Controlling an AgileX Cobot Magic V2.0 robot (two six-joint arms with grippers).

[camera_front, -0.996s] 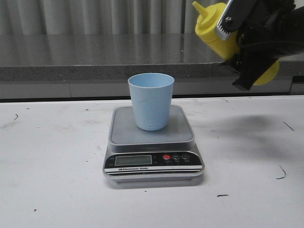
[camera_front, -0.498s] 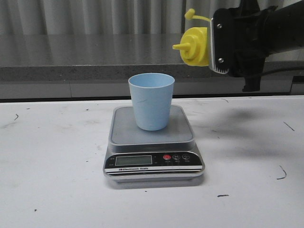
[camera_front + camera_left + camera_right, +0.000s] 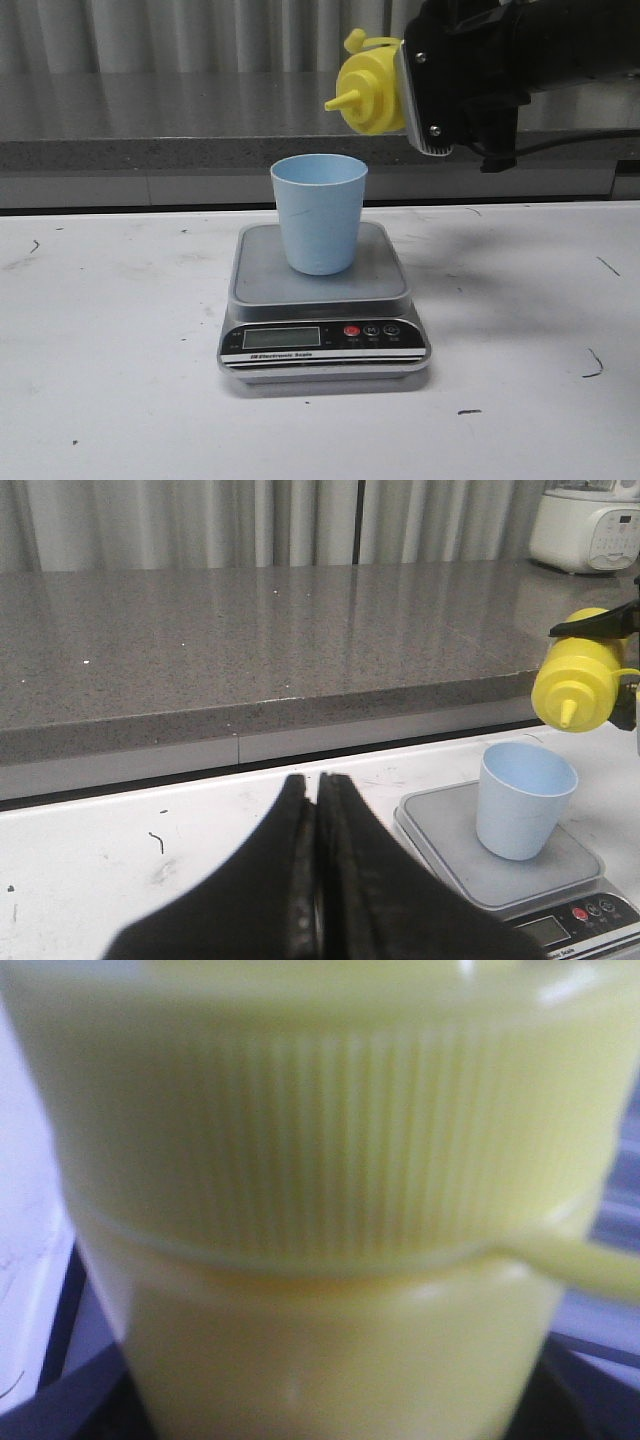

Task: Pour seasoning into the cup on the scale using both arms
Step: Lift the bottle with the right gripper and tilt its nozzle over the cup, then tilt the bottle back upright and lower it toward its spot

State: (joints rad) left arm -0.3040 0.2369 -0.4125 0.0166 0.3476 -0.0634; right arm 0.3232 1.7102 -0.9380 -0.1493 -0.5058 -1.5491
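— Any writing you can read?

— One strip on the scale (image 3: 322,300), under its display: "Electronic Scale". The cup (image 3: 319,212) and the seasoning bottle (image 3: 373,88) are plain.

— Where do they sit?

— The cup stands upright on the scale's steel platform, near the middle of the white table (image 3: 110,330). The bottle is in the air, tipped on its side, nozzle pointing toward the robot's left and slightly down, just above and to the right of the cup's rim, not touching it.

— And the grippers?

— The right gripper (image 3: 450,80) is clamped around the bottle's body (its wrist camera sees little but ribbed yellow cap). The left gripper (image 3: 316,880) is closed on nothing, fingers pressed together, high over the table to the left of the scale.

— Anything around?

— A grey stone counter (image 3: 150,120) runs behind the table's far edge, curtains beyond it, and a white appliance (image 3: 590,525) on its far end. The table is open on both sides of the scale.
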